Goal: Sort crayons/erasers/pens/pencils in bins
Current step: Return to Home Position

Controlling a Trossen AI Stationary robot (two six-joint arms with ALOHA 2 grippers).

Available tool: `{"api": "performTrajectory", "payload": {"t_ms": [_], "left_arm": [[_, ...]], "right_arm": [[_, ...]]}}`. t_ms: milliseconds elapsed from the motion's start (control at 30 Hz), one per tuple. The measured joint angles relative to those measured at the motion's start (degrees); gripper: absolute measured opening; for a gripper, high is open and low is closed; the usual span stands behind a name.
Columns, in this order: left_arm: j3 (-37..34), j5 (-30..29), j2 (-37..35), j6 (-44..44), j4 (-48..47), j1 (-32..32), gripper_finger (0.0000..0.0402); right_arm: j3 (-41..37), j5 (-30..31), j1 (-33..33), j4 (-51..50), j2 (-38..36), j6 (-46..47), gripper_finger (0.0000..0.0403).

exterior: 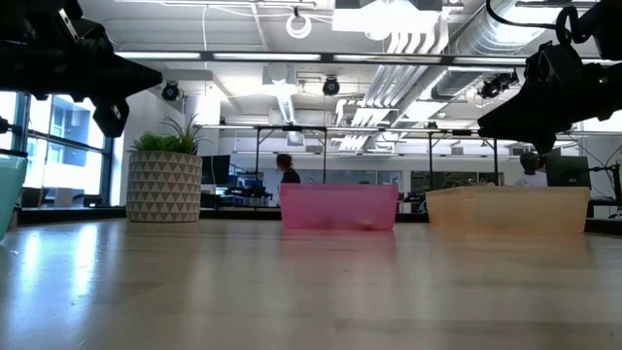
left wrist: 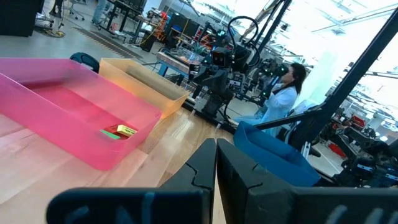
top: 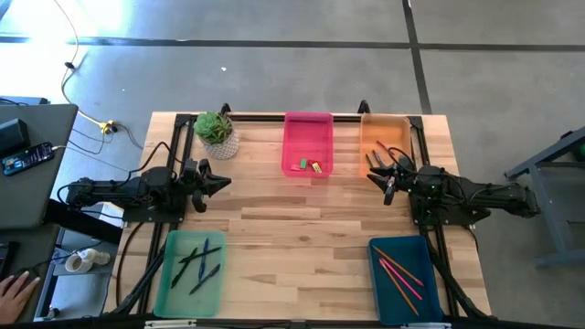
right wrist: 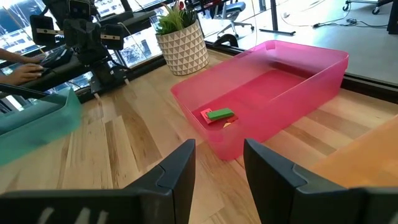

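Four bins stand on the wooden table. The pink bin at the far middle holds small green, red and yellow erasers. To its right stands the orange bin. Dark pens lie in the light green bin at the near left. Orange and pink pencils lie in the dark teal bin at the near right. My left gripper hovers shut at the left, level. My right gripper hovers open by the orange bin's near left corner, nothing between its fingers.
A potted plant stands at the far left corner beside the pink bin. The middle of the table between the arms is bare wood. A desk with a person's hand lies beyond the left edge.
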Motion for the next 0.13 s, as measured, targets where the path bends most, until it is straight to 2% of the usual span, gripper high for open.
{"api": "performTrajectory", "payload": {"t_ms": [133], "left_arm": [[0.02, 0.0, 0.0, 0.0, 0.0, 0.0, 0.0003]], "right_arm": [[0.0, 0.0, 0.0, 0.02, 0.0, 0.02, 0.0128]]}}
